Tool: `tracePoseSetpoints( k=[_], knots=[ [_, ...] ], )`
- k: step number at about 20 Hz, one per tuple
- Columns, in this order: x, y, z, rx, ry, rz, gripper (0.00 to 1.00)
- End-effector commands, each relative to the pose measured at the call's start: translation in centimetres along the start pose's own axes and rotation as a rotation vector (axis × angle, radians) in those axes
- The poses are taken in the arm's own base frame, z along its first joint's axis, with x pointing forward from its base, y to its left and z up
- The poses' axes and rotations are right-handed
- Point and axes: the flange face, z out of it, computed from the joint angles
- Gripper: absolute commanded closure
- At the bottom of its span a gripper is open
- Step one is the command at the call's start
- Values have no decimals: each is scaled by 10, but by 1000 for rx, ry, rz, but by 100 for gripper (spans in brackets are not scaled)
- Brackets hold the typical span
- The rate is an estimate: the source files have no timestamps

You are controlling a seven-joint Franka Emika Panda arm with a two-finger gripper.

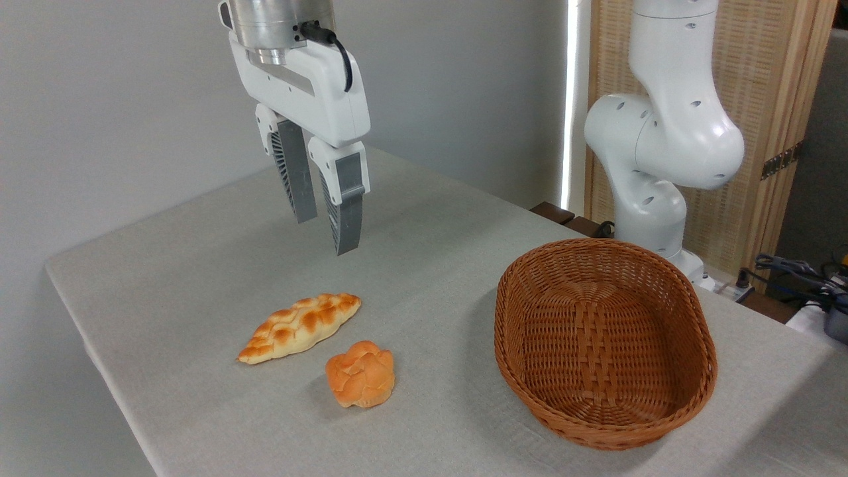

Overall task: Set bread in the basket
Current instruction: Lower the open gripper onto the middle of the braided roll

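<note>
Bread (299, 328) lies flat on the table (199, 265), well left of the basket (604, 344), long axis running diagonal, pointed ends toward near-left and far-right. Pale yellow with orange-brown lattice crust. Looks light and probably a bit squashy or foam-like (could be a fake loaf, can't tell), so likely no weight problem, but a hard squeeze might dent it. Crust looks matte, not slippery by my guess. Best hold in my judgement: across the fat middle, fingers on the two long sides; the tapered tips would slide out.

Just right of and nearer than the bread sits a small round orange bun (360, 373), close but not touching; wrong item, and near enough that a finger coming down on that side needs care.

Gripper (329, 228) hangs well above the bread, slightly behind it, jaws fully open, holding nothing. That gap looks wider than the loaf's middle, so it needs no widening first.

Basket is empty, upright, to the bread's right; arm base (656, 159) behind it.
</note>
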Motion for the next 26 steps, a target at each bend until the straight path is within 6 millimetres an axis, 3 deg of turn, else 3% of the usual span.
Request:
tracePoseSetpoints(
  k=[1, 5, 10, 14, 26],
  knots=[
    [18, 13, 19, -16, -1, 35, 0],
    [41, 34, 59, -6, 12, 89, 0],
    [49, 48, 115, -61, -40, 108, 0],
    [85, 71, 170, -92, 8, 59, 0],
    [91, 74, 194, -105, -11, 73, 0]
  ],
)
